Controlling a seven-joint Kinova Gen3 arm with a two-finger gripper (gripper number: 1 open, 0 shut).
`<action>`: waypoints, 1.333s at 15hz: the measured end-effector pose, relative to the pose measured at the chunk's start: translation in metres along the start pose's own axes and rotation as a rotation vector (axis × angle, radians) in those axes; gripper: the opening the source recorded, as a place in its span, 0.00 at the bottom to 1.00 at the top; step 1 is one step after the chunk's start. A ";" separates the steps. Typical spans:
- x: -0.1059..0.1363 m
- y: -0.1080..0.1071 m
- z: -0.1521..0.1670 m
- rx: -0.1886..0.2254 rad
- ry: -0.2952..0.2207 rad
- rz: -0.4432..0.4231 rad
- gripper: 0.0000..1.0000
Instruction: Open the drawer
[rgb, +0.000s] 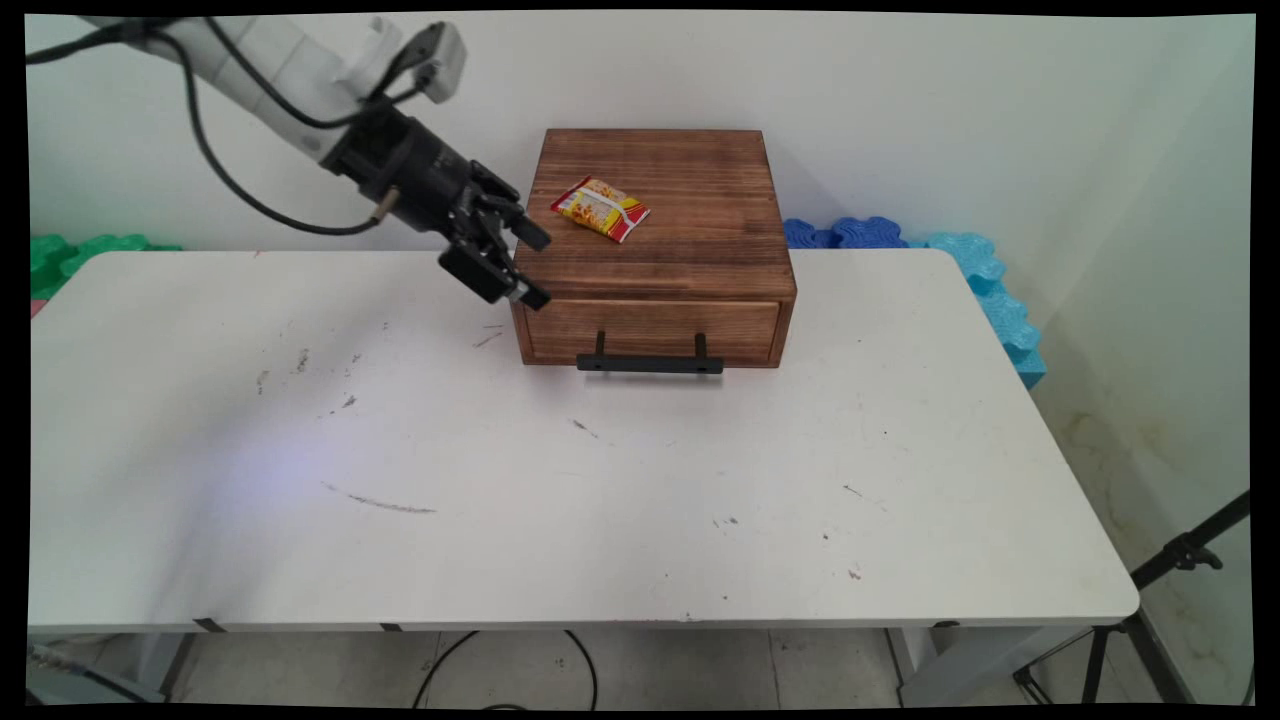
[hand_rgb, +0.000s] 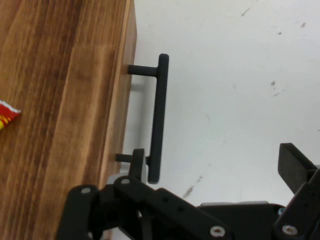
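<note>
**A:** Where is the claw?

**B:** The claw (rgb: 532, 265) hangs above the white table (rgb: 600, 500), tilted down and toward the wooden drawer box (rgb: 655, 245). It sits at the box's front left corner, just beside it. From the main view I cannot tell whether a finger brushes the wood or only overlaps it.

**A:** Wide or narrow?

**B:** Wide. The two fingers stand well apart with nothing between them. In the hand view one finger (hand_rgb: 135, 165) rises close to the box's front edge, and the other sits far over on the opposite side, over bare table.

**A:** What is nearest to it?

**B:** The black handle (rgb: 650, 362) on the drawer front. In the hand view the handle (hand_rgb: 156, 120) runs as a straight bar ahead of the claw, held off the wood by two short posts. The finger nearer the box lies close to the nearer post. The bar lies beyond that finger's tip, not between the fingers.

**A:** Is the drawer shut?

**B:** Its face looks flush with the box front.

**A:** Anything on the box?

**B:** A small red and yellow snack packet (rgb: 600, 208) lies flat on the top, beyond the claw and a little above it in the main view. Only a corner of it shows in the hand view.

**A:** And behind the table?

**B:** Blue foam tiles (rgb: 960, 260) against the wall on the far side of the box, green foam tiles (rgb: 75, 252) behind the arm.
</note>
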 end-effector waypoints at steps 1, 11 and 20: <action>0.003 0.001 0.004 0.005 -0.009 0.007 1.00; 0.033 0.014 0.084 0.066 -0.192 0.093 1.00; 0.039 0.024 0.163 0.077 -0.258 0.139 1.00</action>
